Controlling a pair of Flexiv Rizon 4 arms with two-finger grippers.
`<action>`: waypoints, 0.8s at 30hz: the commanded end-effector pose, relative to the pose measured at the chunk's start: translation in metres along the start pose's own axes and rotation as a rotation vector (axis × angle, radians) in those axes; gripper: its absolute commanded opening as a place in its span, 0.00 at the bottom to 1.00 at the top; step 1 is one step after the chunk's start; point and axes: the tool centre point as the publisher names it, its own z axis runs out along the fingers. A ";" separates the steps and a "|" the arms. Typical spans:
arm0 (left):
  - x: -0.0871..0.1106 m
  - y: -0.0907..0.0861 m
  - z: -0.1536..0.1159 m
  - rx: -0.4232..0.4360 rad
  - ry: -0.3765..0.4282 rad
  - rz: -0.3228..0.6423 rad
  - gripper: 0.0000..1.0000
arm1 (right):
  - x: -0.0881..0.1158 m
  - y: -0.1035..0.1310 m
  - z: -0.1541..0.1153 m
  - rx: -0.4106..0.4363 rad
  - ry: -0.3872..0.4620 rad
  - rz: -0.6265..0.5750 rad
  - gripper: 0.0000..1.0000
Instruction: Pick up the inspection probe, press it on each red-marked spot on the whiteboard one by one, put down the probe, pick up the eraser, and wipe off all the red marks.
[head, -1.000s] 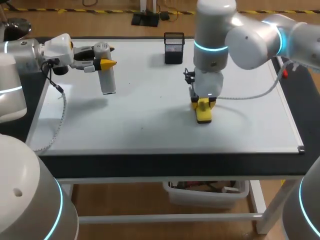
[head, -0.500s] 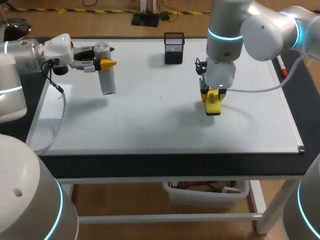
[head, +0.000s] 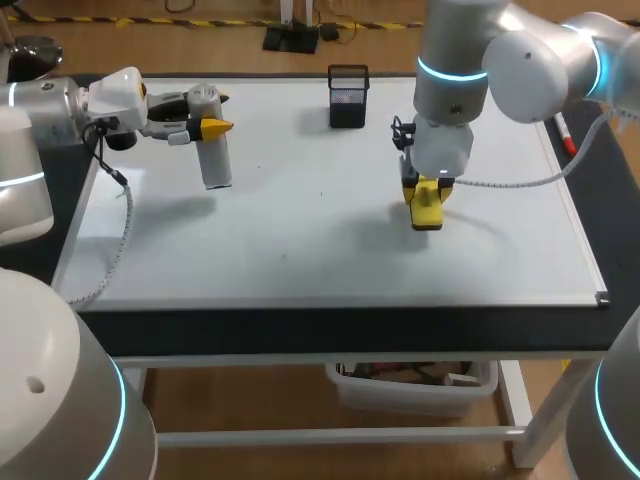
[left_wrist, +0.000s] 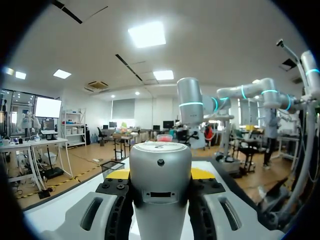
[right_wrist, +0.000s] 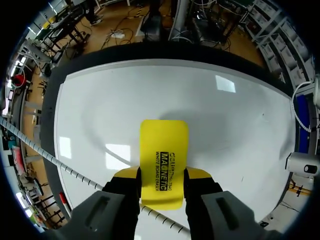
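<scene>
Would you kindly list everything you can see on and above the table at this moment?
white whiteboard: one, white, covers the tabletop; no red marks visible.
silver-grey cylindrical inspection probe: one, silver-grey, held above the board's far-left part.
yellow rectangular eraser: one, yellow, held low above the board, right of middle.
black mesh pen holder: one, black, far edge, near the middle.
red marker pen: one, red, by the board's right edge, partly hidden.
left gripper: one, yellow-tipped, shut on the probe.
right gripper: one, yellow-tipped, shut on the eraser.

Left end effector, held level, clamps the probe; right end effector, pointing down, clamps the eraser.
</scene>
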 end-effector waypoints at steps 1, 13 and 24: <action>0.000 0.000 0.001 0.001 -0.003 0.003 0.00 | 0.000 -0.025 -0.009 0.031 -0.016 -0.013 0.00; 0.000 0.000 0.001 0.001 -0.003 0.003 0.00 | 0.020 -0.110 -0.017 0.041 0.040 -0.017 0.00; 0.000 0.000 0.001 0.001 -0.003 0.003 0.00 | 0.028 -0.179 -0.017 0.021 0.048 -0.013 0.00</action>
